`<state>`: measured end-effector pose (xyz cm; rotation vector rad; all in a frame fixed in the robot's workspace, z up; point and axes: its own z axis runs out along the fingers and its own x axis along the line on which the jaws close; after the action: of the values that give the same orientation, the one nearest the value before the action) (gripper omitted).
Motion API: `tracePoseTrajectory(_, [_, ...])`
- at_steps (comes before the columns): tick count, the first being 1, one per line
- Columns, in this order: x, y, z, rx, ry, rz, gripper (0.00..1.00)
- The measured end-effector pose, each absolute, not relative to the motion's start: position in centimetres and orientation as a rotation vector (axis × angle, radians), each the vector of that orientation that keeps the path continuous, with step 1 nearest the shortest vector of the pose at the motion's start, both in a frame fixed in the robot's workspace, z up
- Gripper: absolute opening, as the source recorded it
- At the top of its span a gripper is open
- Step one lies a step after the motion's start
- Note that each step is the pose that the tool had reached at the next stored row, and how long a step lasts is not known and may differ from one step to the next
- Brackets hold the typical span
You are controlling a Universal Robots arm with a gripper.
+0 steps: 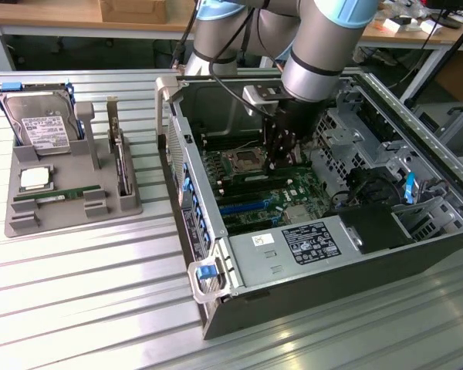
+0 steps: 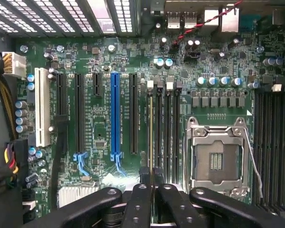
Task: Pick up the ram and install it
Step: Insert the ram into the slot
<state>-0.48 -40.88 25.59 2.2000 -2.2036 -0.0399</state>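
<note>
The ribbed metal tabletop (image 1: 77, 308) runs across the bottom of the exterior view. On it, from the lower middle to the right, an open computer case (image 1: 332, 285) lies on its side. Nearest in the case is a silver power supply (image 1: 282, 250) with a black label. Beyond it lies the green motherboard (image 1: 262, 193).

The end effector (image 1: 276, 163) is down inside the case, just right of the empty processor socket (image 1: 239, 162), over the memory slots. In the wrist view the end effector (image 2: 151, 171) sits at the bottom centre with its two black fingers (image 2: 145, 173) drawn almost together. A thin yellowish edge (image 2: 150, 128) runs from the narrow gap between them along the nearest memory slot. I cannot tell whether it is clamped between the fingers or sitting in the slot. The socket (image 2: 217, 159) is to the right of it, and a blue card slot (image 2: 115, 114) to the left.

At the left of the exterior view stands a grey tray (image 1: 31, 220). The ram (image 1: 58, 195), a narrow green strip with a pale label, stands on its long edge in the tray's front groove, well apart from the end effector. Behind it sit a square silver chip (image 1: 35, 179) and a hard drive (image 1: 40, 123). A card with a metal bracket (image 1: 119, 162) stands on edge at the tray's right side.

The robot arm (image 1: 324, 46) comes down from the top centre.
</note>
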Motion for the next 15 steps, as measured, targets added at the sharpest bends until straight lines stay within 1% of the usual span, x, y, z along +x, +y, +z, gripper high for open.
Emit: tracePoseTrajectory(15, [-1.2,-40.9,24.4,2.2,-2.203,-0.04,0.12])
